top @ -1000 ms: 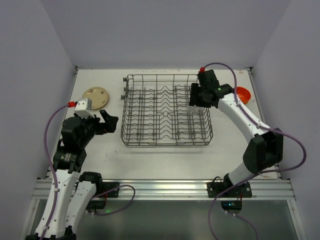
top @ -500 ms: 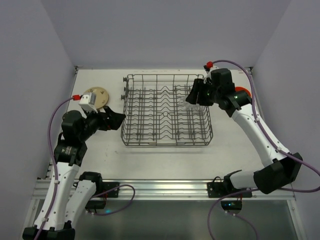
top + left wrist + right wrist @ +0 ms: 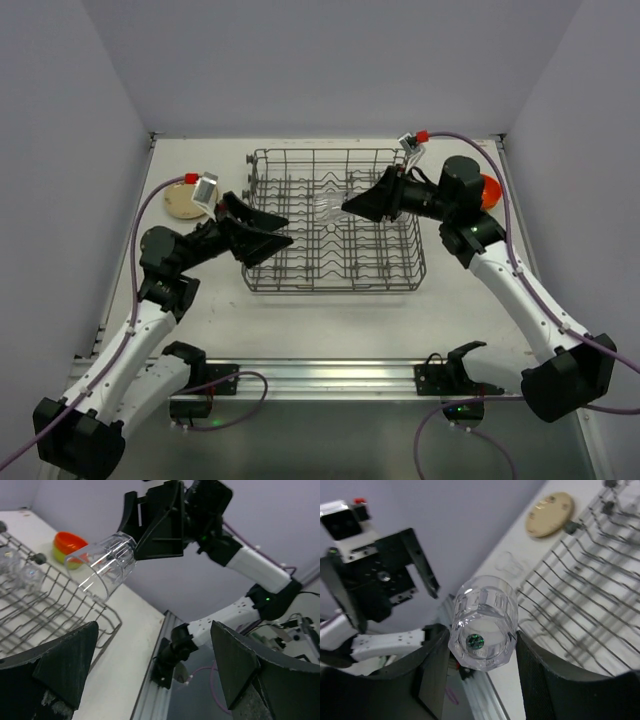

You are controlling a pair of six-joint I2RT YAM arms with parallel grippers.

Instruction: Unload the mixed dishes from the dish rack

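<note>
both arms swung inward since a sec ago. right gripper [image 3: 352, 205] over the dish rack [image 3: 330, 287], pinching a clear glass [image 3: 102, 565] sideways by its base end. left gripper [image 3: 287, 230] spread wide, facing it, apart. prob a handover: center on the glass, close gently, right lets go after.

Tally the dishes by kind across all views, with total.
Glasses: 3, one glass in the right gripper, two blurry ones in the dish rack
Bowls: 2, orange bowl stacked on yellow-green bowl
Plates: 1, beige plate
Total: 6; possible fourth glass on the table, too faint to count
</note>
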